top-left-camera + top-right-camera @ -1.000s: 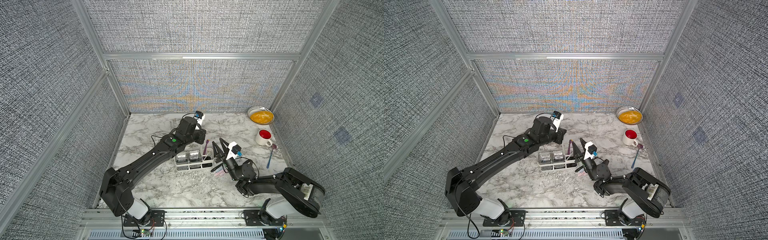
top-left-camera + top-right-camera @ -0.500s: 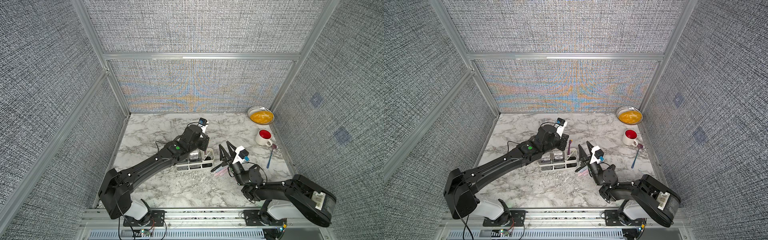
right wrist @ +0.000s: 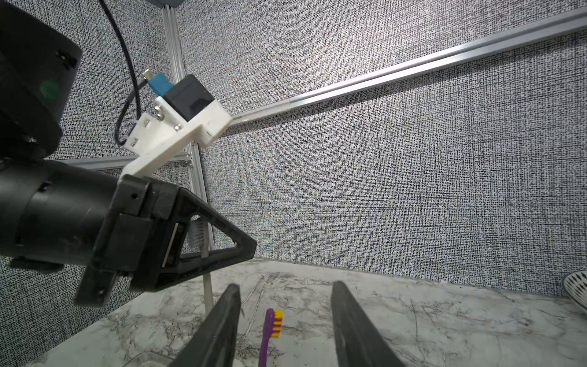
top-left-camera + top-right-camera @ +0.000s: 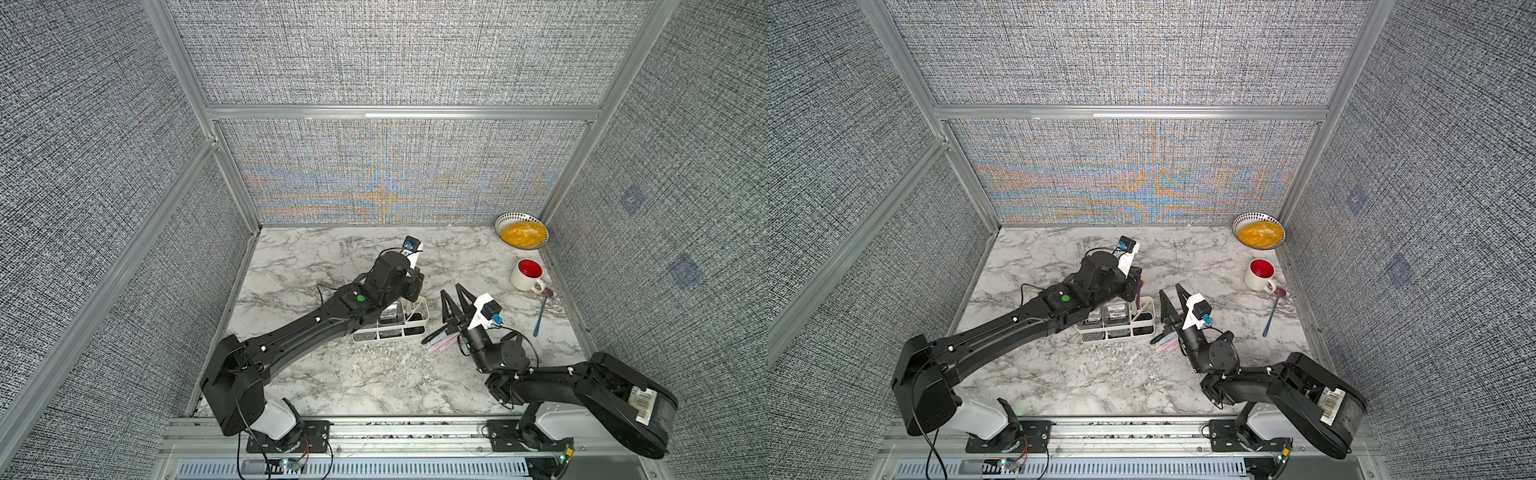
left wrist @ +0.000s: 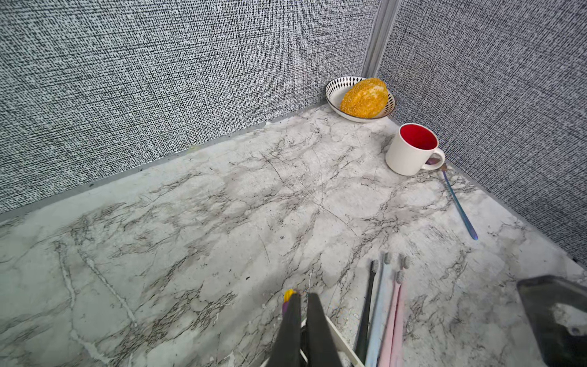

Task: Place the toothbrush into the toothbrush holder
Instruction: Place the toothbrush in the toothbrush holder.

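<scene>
The left arm (image 4: 316, 328) slants across the toothbrush holder (image 4: 424, 311) and roofs its back left part. Its tool (image 5: 303, 300) hangs pinched together at the end compartment. The right tool (image 4: 450, 289) stands just beside that end, and loose toothbrushes (image 4: 440, 338) lie on the desk (image 4: 316, 257) below it. A mug (image 4: 521, 282), bowl (image 4: 509, 217) and spoon (image 4: 542, 311) line the far right edge. The desk is bare at back left and in front.

Marble tabletop (image 4: 353, 382) carries toothbrush holder (image 4: 390, 337), loose toothbrushes (image 4: 442, 341) beside it, mug (image 4: 528, 276), spoon (image 4: 541, 313), bowl (image 4: 515, 216)
</scene>
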`<act>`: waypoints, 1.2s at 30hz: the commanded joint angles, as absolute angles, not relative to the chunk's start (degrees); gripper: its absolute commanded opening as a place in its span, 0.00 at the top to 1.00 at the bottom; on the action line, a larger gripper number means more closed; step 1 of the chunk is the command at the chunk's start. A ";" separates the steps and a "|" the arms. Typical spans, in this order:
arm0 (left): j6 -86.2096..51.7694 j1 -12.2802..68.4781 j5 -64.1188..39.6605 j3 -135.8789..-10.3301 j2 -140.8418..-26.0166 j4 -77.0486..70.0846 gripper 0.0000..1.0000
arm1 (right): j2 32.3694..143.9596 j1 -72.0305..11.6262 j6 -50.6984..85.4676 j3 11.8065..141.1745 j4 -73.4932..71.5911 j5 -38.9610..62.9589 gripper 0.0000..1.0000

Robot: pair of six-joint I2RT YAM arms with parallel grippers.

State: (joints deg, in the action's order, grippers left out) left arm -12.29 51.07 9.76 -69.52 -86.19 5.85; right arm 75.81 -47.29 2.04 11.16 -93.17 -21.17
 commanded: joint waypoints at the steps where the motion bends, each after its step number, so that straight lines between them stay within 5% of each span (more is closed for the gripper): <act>1: -10.26 51.78 12.38 -69.43 -87.01 3.22 1.00 | 75.47 -47.37 2.68 10.80 -95.37 -21.62 0.51; 36: -13.96 57.30 32.59 -51.07 -86.49 -18.21 1.00 | 70.32 -47.46 4.05 7.31 -87.39 -22.76 0.51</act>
State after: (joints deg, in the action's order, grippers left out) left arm -12.53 57.39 29.98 -51.79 -87.20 -15.64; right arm 70.06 -47.33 3.16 7.42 -86.59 -22.04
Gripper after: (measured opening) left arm 0.080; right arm 0.489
